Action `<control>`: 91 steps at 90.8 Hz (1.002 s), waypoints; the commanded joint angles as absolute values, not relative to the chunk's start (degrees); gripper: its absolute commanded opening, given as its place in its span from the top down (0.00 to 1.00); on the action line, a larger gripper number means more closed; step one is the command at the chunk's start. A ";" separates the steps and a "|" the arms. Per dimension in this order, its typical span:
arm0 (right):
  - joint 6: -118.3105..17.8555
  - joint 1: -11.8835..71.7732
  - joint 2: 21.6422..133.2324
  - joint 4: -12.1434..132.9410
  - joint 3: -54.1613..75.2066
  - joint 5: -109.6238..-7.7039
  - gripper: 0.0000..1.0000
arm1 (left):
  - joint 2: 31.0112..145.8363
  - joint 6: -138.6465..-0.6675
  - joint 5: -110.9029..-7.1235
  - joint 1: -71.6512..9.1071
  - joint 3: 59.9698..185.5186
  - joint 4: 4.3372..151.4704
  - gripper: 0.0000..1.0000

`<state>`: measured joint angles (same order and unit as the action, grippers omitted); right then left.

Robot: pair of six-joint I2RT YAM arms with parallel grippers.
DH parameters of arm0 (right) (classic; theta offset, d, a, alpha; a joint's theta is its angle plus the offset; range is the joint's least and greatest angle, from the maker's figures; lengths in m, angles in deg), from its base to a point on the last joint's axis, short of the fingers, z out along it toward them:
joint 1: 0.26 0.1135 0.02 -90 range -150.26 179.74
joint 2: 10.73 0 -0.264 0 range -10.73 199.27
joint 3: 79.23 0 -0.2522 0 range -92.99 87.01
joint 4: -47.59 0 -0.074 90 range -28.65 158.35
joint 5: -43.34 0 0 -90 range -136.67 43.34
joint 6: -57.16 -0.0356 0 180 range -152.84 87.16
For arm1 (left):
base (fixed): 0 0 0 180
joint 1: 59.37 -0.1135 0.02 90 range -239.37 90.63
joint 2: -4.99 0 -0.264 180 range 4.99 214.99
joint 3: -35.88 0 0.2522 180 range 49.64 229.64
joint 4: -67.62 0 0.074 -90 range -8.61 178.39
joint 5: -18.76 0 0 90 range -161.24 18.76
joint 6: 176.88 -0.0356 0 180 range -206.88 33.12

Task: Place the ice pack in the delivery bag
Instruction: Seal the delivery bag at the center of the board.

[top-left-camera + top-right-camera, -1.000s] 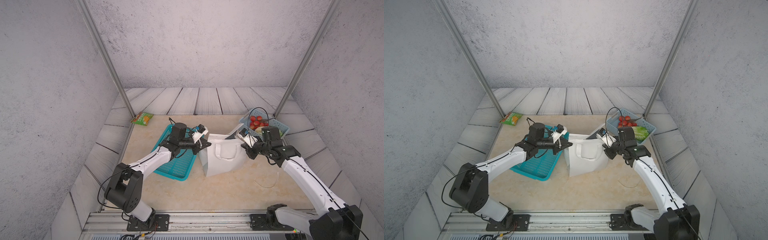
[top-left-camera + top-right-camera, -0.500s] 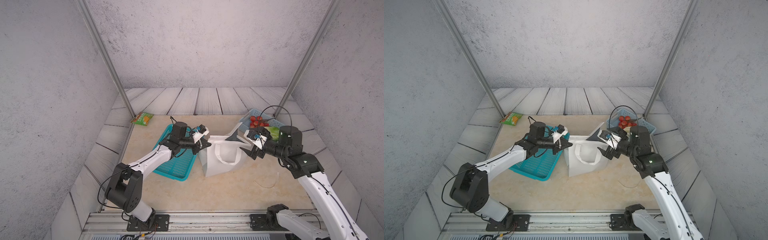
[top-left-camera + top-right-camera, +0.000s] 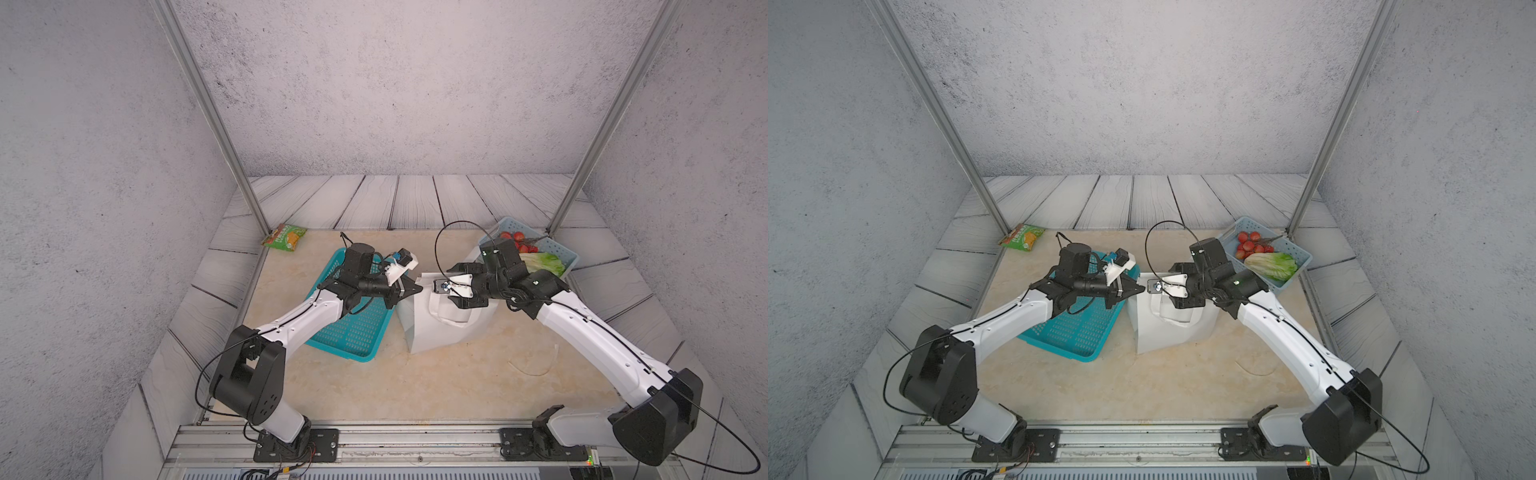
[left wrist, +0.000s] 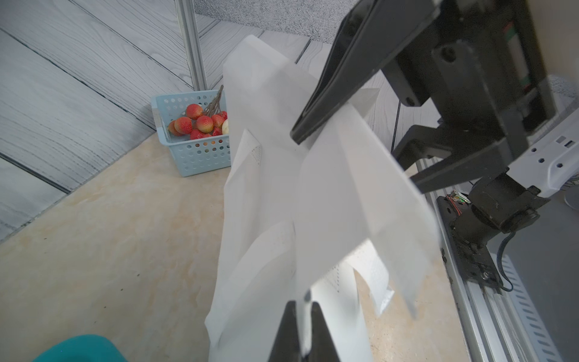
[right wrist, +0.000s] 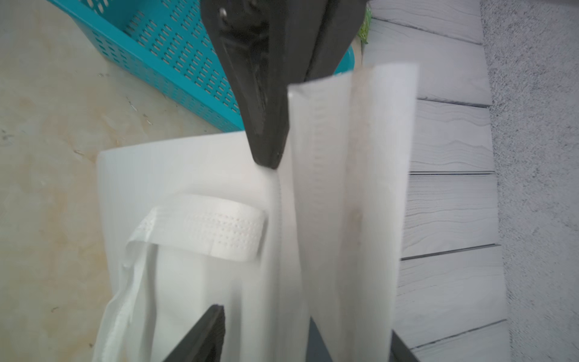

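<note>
Your right gripper (image 3: 453,286) has returned to the bag (image 3: 432,332) at the table's middle, jaws parted astride its rim; your left gripper (image 3: 415,287) stays clenched on the opposite edge, likely spreading the mouth; no ice pack visible

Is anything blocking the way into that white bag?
Only the delivery bag itself: its mouth is folded nearly shut, the left gripper pinching one end, the right gripper open around the other. No ice pack shows.

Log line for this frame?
left gripper: shut on delivery bag rim | right gripper: open, astride bag rim | ice pack: not in view
</note>
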<state>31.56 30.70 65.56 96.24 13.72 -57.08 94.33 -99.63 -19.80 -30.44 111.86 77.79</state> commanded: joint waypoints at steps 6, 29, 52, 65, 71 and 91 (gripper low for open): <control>31.94 31.05 64.66 93.77 15.54 -50.70 0.69 | 94.71 -99.12 -18.73 -30.81 113.17 76.99 1.00; 28.87 32.21 65.13 86.98 18.83 -43.10 0.98 | 94.43 -96.73 -17.17 -30.81 113.03 76.11 1.00; 22.62 39.74 69.06 61.04 27.01 -19.19 1.00 | 94.89 -94.67 -14.71 -30.89 111.87 75.23 0.80; 27.37 43.53 69.87 42.79 35.13 -13.77 1.00 | 94.97 -91.49 -14.31 -31.50 110.83 71.67 0.78; 28.56 44.34 69.82 36.93 37.49 -13.62 1.00 | 94.93 -89.38 -14.14 -32.28 109.57 69.01 0.78; 25.96 45.00 68.90 31.16 41.14 -14.86 1.00 | 95.18 -85.34 -14.48 -33.27 107.82 66.52 0.81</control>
